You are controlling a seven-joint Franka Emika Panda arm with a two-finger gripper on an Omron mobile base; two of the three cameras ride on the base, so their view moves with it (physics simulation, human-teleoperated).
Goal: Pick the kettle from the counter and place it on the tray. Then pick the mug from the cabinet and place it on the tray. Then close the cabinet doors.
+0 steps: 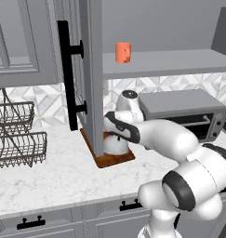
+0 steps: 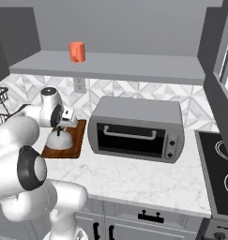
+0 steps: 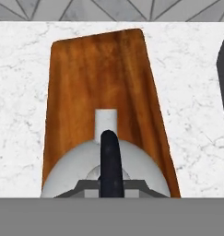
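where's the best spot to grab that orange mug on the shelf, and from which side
Take the mug around its upright cylindrical body, coming in level from the open front of the cabinet. Its handle seems to point out to the front, so the claw should probably straddle the plain wall beside it. Nothing stands next to it on the shelf, and the open door hangs left of it.

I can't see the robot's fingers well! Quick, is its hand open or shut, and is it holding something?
Gripper: shut on the black handle of the kettle, which sits over the tray.
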